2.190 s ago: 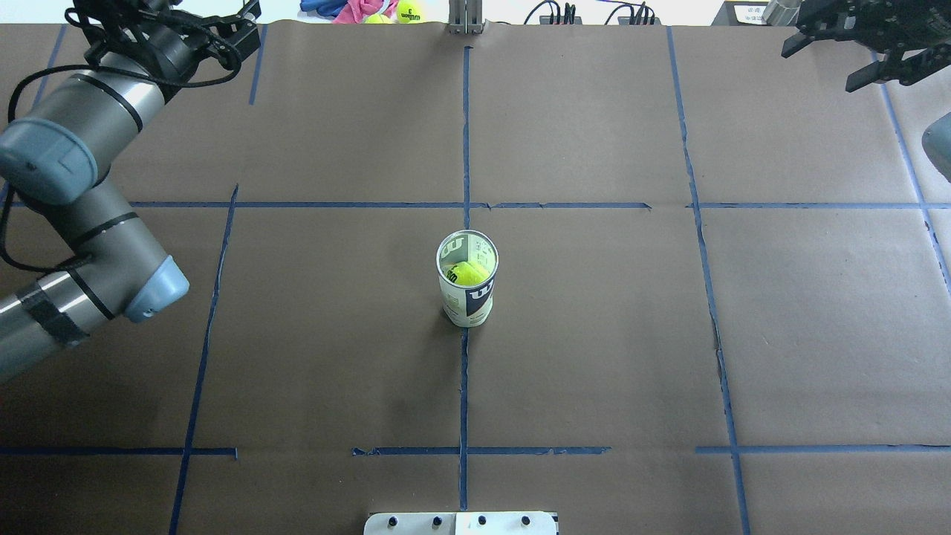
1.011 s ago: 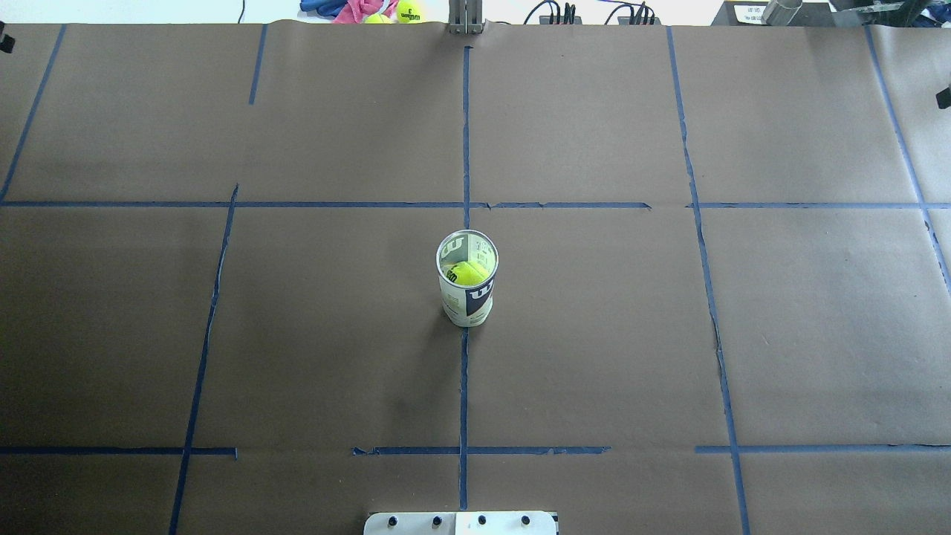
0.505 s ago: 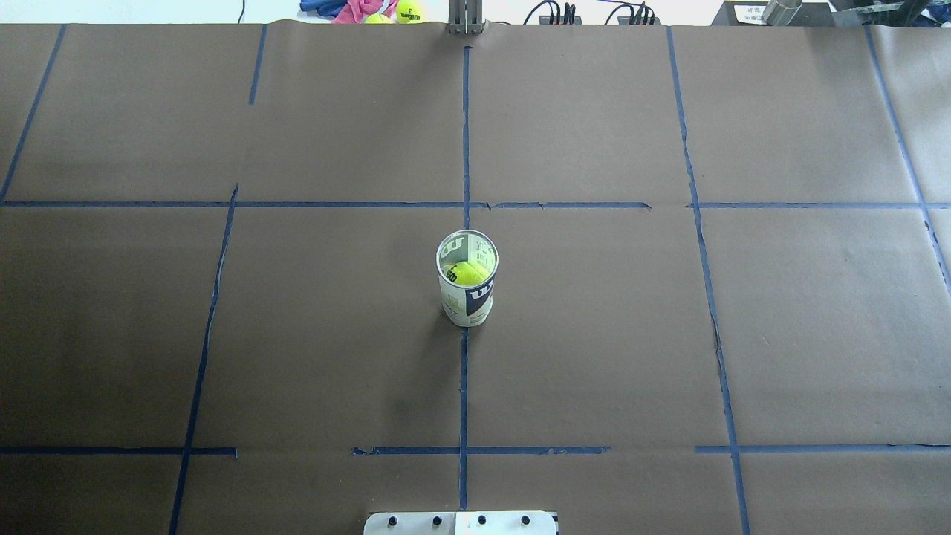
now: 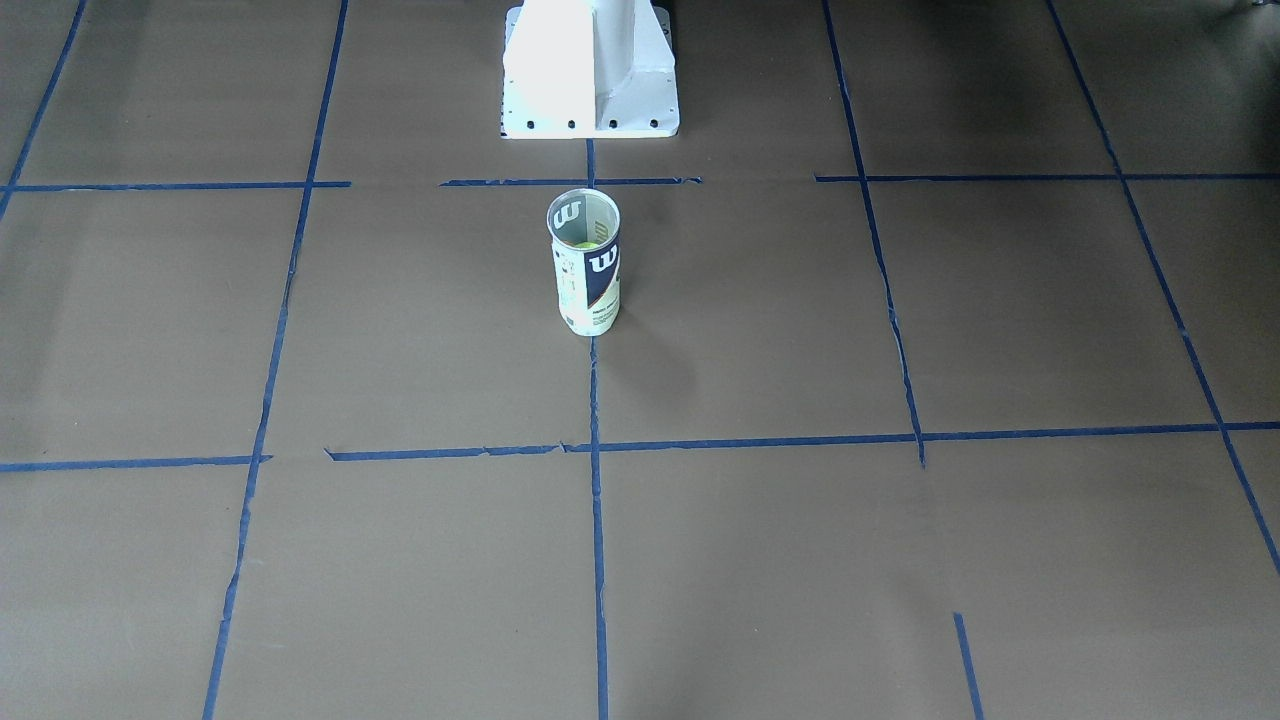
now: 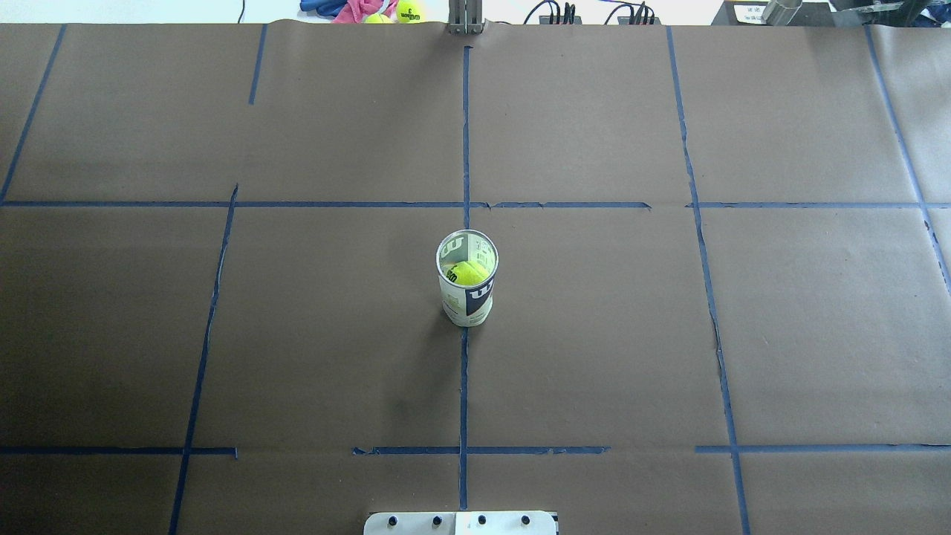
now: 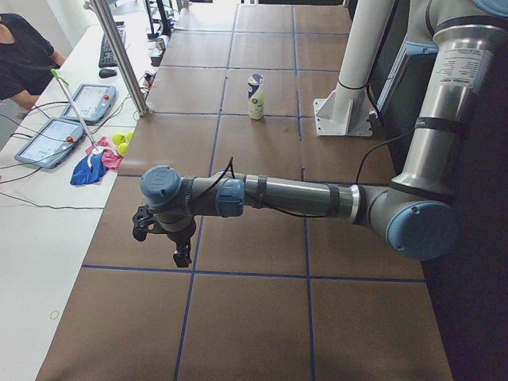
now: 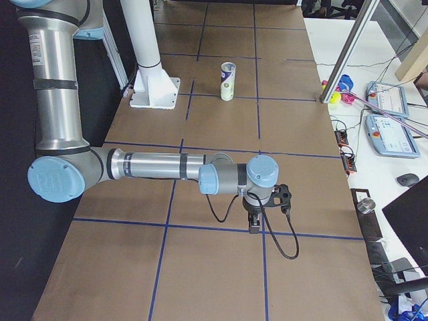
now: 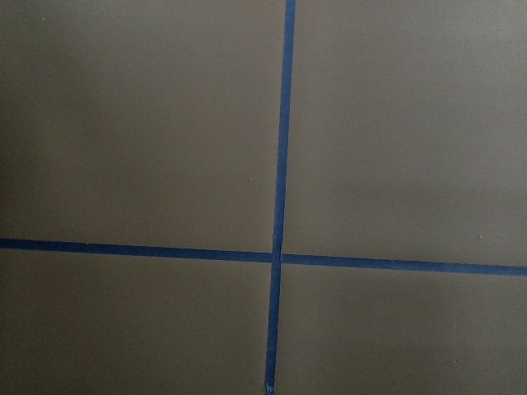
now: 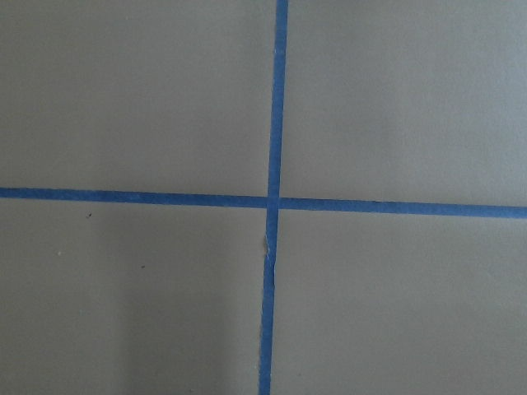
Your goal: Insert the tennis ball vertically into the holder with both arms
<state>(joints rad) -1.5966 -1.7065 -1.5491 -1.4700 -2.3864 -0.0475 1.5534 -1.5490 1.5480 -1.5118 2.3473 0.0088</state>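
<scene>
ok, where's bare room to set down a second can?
Bare: the taped squares either side of the holder (tennis ball inside) and the row beyond it. Tighter: the strip between holder and white pedestal base. Table ends are taken: left tool and right tool hang over them. Far edge has spare balls, cables.
</scene>
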